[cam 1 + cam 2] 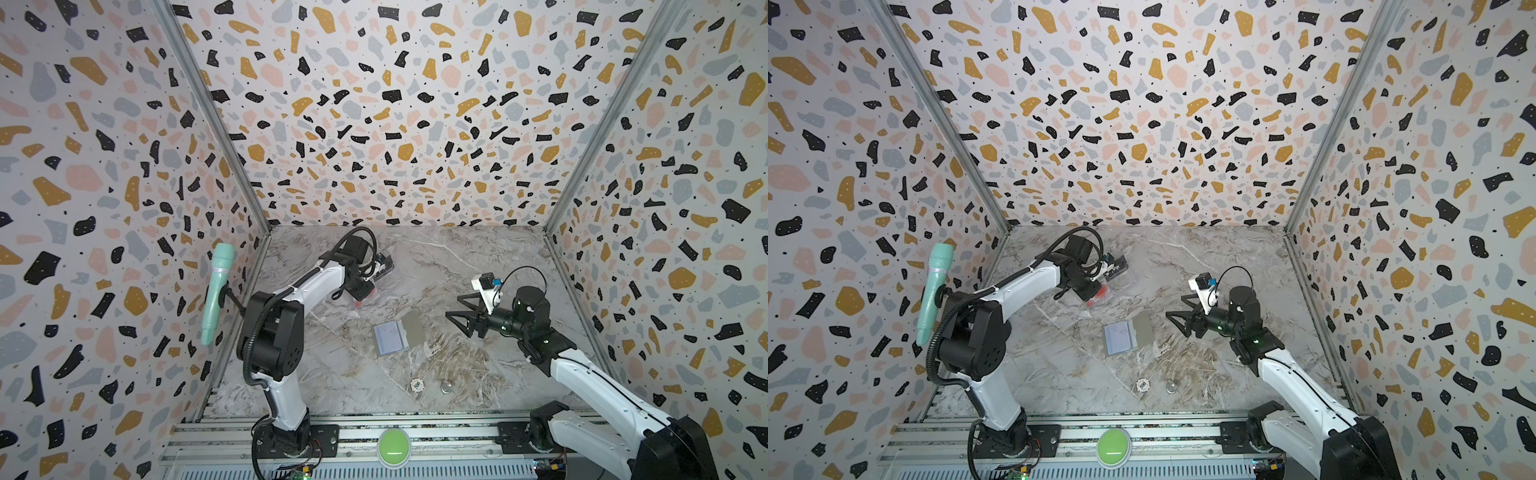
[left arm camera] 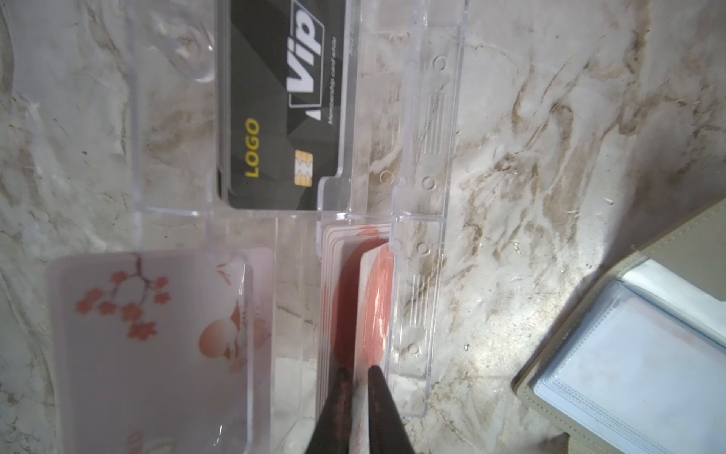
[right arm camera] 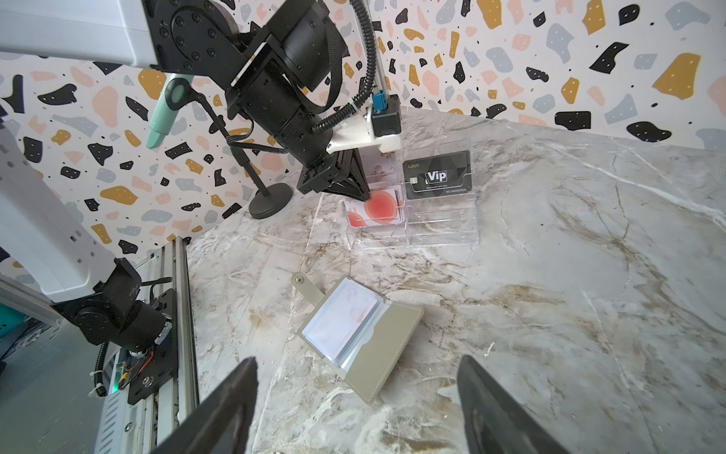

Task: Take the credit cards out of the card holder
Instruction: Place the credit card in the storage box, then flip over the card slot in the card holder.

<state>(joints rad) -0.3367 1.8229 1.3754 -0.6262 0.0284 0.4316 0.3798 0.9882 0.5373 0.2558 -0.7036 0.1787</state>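
Left wrist view: left end effector (image 2: pixel 359 375), jaws nearly closed astride a red-circle card (image 2: pixel 371 275) in the clear tray (image 2: pixel 424 196); grip cannot be confirmed. Black card (image 2: pixel 275 118), lettered "Vip" and "LOGO", is filed. Card holder (image 1: pixel 392 337) is laid open at bench (image 1: pixel 457 257) centre, pinkish card (image 3: pixel 341 318) left inside. Right end effector (image 1: pixel 454 306), 3 o'clock of it, is held wide, empty.
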